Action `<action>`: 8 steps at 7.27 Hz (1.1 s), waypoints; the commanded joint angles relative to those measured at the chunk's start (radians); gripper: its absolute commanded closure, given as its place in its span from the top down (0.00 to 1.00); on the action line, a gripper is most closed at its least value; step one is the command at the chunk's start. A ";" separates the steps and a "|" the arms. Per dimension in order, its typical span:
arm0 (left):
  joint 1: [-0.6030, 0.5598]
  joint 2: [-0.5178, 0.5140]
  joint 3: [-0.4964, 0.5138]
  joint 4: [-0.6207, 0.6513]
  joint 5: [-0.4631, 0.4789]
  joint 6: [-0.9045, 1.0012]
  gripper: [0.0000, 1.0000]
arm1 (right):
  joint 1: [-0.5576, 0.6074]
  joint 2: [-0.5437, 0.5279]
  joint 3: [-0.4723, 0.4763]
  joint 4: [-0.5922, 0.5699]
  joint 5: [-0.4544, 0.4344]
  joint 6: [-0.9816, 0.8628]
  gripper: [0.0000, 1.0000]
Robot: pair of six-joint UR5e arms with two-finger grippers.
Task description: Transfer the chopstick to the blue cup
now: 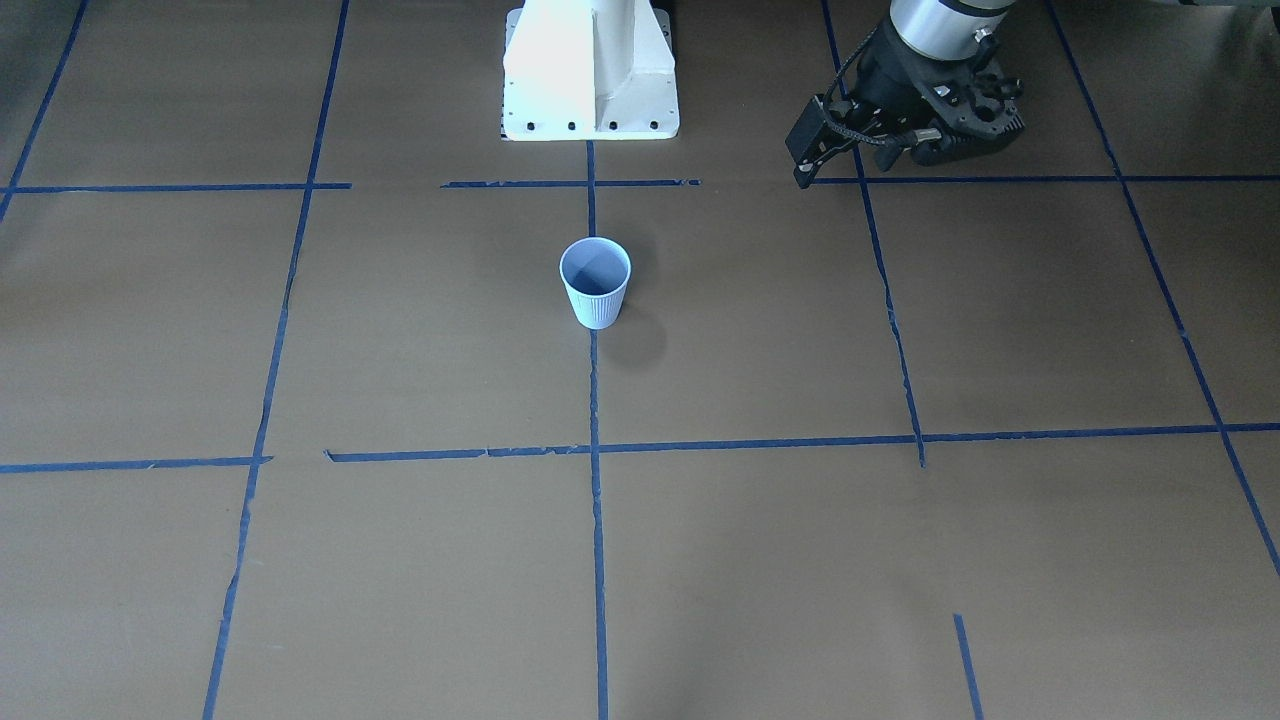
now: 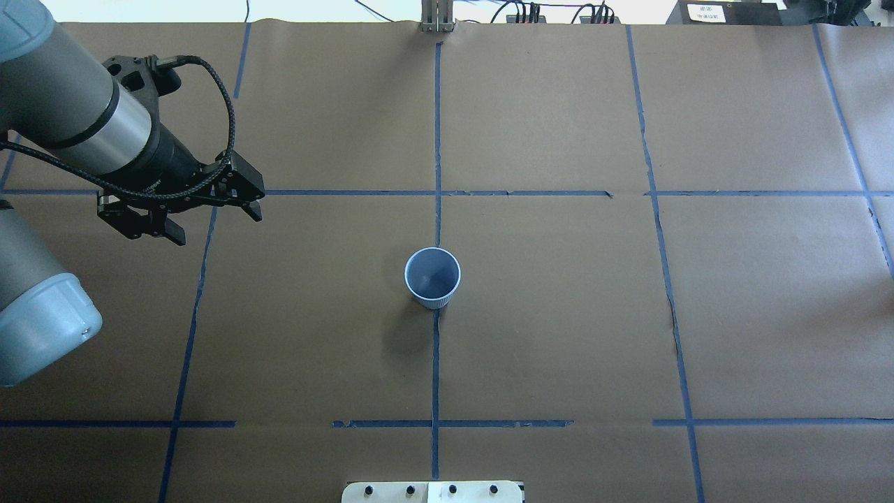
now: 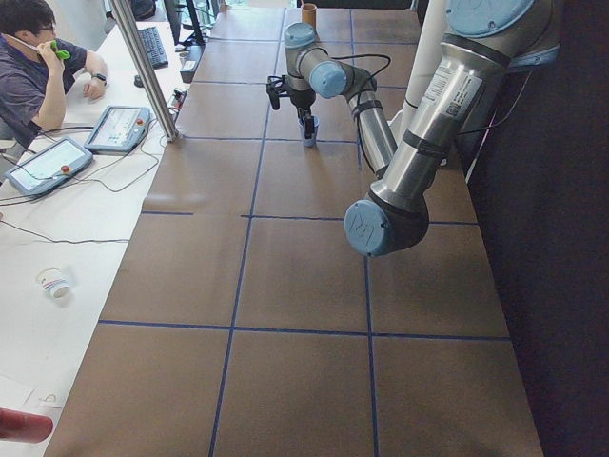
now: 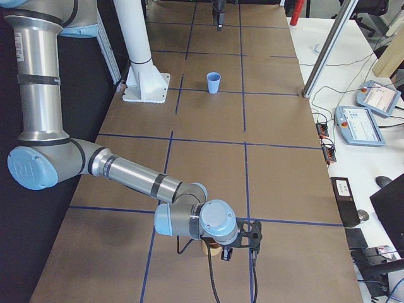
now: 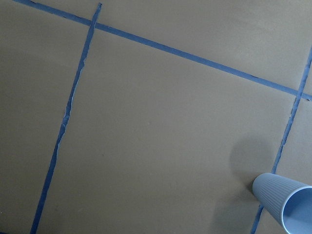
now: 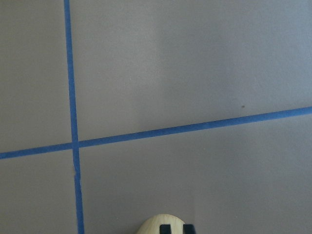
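The blue cup (image 2: 433, 277) stands upright and empty at the centre of the desk (image 2: 559, 328), on a blue tape line (image 2: 436, 126). The chopstick shows in no view; judge it to be at the tan container (image 4: 210, 250) under the right pincer (image 4: 226, 253), at the desk's far right end. You cannot tell whether that pincer is spread or closed. The left pincer (image 2: 215, 223) hangs spread wide and holds nothing, between 9 and 10 o'clock from the cup in the overhead view and well apart from it. Confirm that the right pincer has the stick, then lift straight up until the tip clears the container, and carry it vertical. Lower it tip-first through the middle of the rim; the cup looks light, so a push against its wall may topple it. Release only when the tip is deep inside.
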 commanded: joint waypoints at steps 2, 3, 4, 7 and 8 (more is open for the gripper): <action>0.000 0.002 -0.001 0.001 -0.003 -0.002 1.00 | 0.042 0.009 0.072 -0.031 0.022 0.009 0.00; 0.000 0.002 -0.001 0.003 -0.003 -0.002 1.00 | 0.051 0.004 0.116 -0.067 0.023 0.001 0.00; 0.002 0.002 -0.001 0.003 -0.003 -0.002 1.00 | 0.060 0.001 0.164 -0.113 0.028 -0.005 0.00; 0.002 -0.001 -0.003 0.003 -0.004 -0.002 1.00 | 0.099 0.009 0.297 -0.407 0.008 -0.228 0.00; 0.002 -0.001 -0.003 0.003 -0.004 -0.002 1.00 | 0.106 0.011 0.398 -0.475 -0.048 -0.246 0.00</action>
